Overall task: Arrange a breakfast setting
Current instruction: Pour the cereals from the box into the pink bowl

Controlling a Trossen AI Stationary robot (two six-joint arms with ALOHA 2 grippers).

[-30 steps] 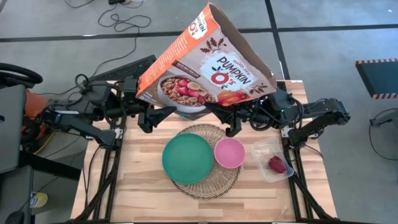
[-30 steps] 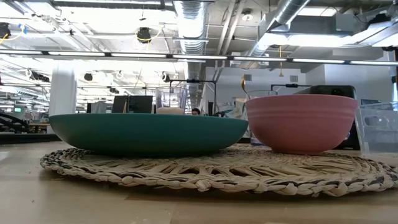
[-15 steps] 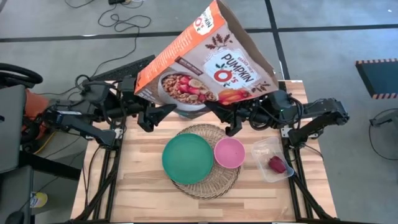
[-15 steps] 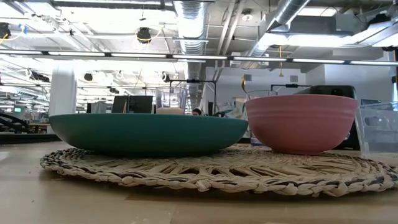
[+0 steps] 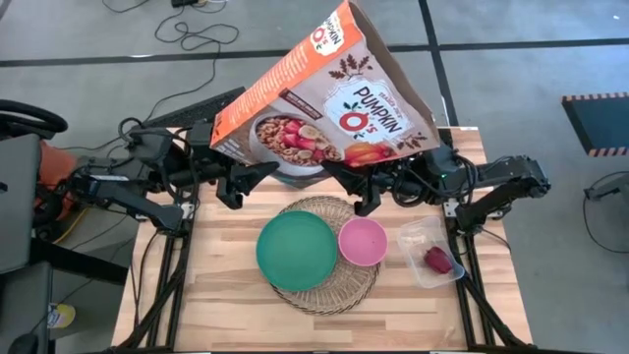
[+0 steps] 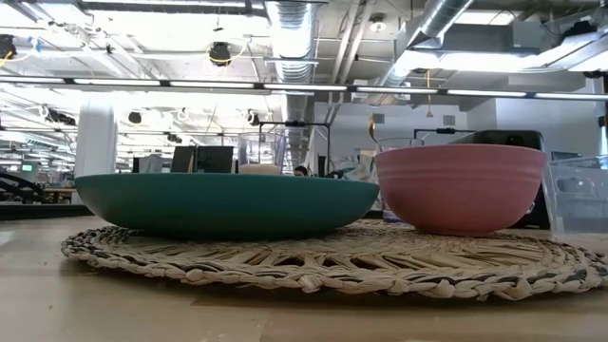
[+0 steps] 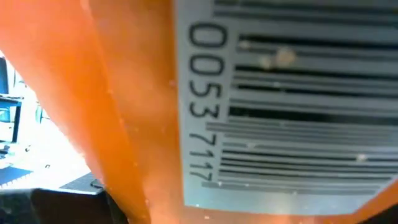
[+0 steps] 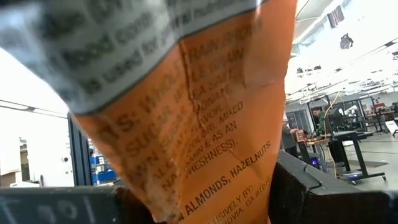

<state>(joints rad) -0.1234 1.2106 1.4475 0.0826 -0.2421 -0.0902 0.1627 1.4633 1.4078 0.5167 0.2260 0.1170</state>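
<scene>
Cereal box (image 5: 324, 103) held aloft over the far middle of the worktop (image 5: 236, 305), tilted, long axis slanting up toward the far side, open top highest. Lower left corner in the left gripper (image 5: 239, 182), lower right corner in the right gripper (image 5: 366, 192); each clamped on the box, one at either end of the bottom edge. Both wrist views filled by the cardboard pressed close between dark fingers. Straight below and nearer: straw mat (image 5: 339, 285) carrying the teal plate (image 5: 295, 251) on its left and the pink bowl (image 5: 362, 241) on its right, touching or just apart, hard to say. Bowl nearer the right gripper. Pouring, likely, would mean tipping the open top down toward the bowl. Red fruit (image 5: 436, 259) in the clear tub (image 5: 418, 236), right of the mat.
</scene>
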